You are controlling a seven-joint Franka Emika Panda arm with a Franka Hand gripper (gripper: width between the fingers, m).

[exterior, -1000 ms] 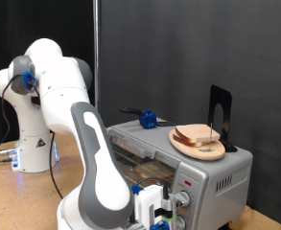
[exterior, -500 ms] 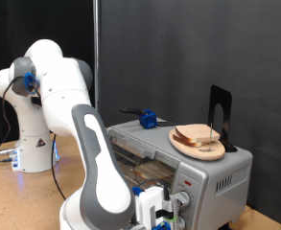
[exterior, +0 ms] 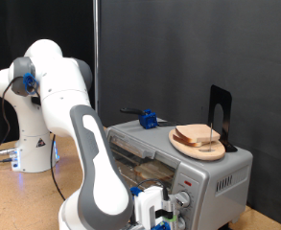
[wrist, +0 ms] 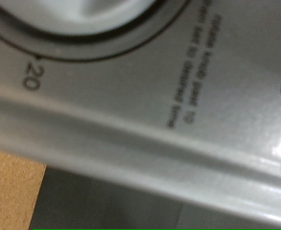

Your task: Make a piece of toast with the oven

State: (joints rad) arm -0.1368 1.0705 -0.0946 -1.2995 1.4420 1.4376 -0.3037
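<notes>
The silver-grey oven [exterior: 193, 177] stands at the exterior view's lower right, its glass door shut. A tan shape [exterior: 145, 172] shows through the glass on the rack; I cannot tell whether it is the piece of toast. My gripper [exterior: 167, 206] is low at the oven's front, right against the round knobs [exterior: 183, 199]. In the wrist view, a knob's pale rim [wrist: 82, 19] and the printed dial mark "20" [wrist: 32, 75] on the oven's grey front panel [wrist: 159, 144] fill the frame. My fingers do not show there.
A round plate [exterior: 199, 146] with matching bread slices piled on it sits on the oven's top. A blue clamp with a black handle [exterior: 145, 119] and a black stand [exterior: 220, 113] are also up there. The wooden table [exterior: 15, 196] and the arm's white base [exterior: 30, 144] lie at the exterior view's left.
</notes>
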